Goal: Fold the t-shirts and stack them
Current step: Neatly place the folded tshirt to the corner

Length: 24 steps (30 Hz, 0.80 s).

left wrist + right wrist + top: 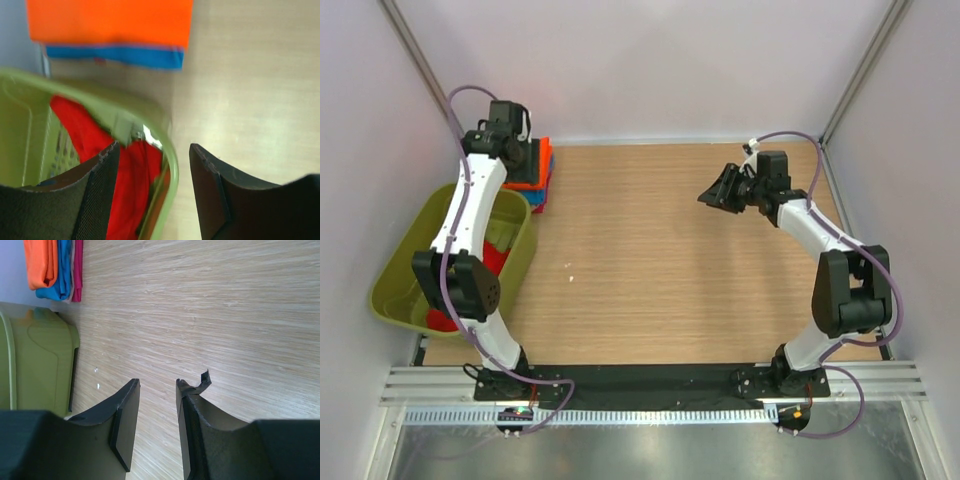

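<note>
Red t-shirt in tub, seemingly beneath left gripper.

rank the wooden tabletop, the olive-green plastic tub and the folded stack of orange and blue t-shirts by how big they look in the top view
1. wooden tabletop
2. olive-green plastic tub
3. folded stack of orange and blue t-shirts, partly hidden but clearly smallest

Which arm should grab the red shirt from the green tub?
Left. The left pincer hangs open by the olive-green plastic tub holding the red cloth t-shirt; the right pincer is across the wooden table.
</note>
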Motion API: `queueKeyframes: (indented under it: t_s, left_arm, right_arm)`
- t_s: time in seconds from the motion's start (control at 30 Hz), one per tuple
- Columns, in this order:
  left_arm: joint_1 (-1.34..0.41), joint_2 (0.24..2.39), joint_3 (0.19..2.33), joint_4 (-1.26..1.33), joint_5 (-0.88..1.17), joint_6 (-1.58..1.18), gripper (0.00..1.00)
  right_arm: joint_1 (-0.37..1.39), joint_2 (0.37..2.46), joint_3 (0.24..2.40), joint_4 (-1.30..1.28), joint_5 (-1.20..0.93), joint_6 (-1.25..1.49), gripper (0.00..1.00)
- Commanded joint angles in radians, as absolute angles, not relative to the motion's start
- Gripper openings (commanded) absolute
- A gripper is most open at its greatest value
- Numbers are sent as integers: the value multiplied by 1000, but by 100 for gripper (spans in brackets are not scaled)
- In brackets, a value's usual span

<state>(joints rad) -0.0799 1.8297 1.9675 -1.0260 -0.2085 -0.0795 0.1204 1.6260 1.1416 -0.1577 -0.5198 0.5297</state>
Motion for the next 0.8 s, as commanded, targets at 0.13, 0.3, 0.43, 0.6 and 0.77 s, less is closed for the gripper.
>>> queueKeyframes:
  t_s: [0.13,0.3,0.43,0.6,0.77]
  left_arm:
    - [-110,1620,1629,-1081,-202,-101,59]
    - [-110,1609,1554,-1059,-161,-126,56]
    - [-110,1624,1513,-1034,-160,-155,48]
    - [-110,1666,1517,-997,-158,-218,26]
    - [-110,1736,1571,-996,-198,-270,20]
  right_arm:
    - [120,1520,1124,-130,-528,560,42]
    - [118,1488,1111,-140,-534,566,42]
    - [118,1467,1108,-158,-531,565,42]
    - [118,1434,1092,-161,-518,561,42]
    - [118,1408,1072,-179,-512,543,42]
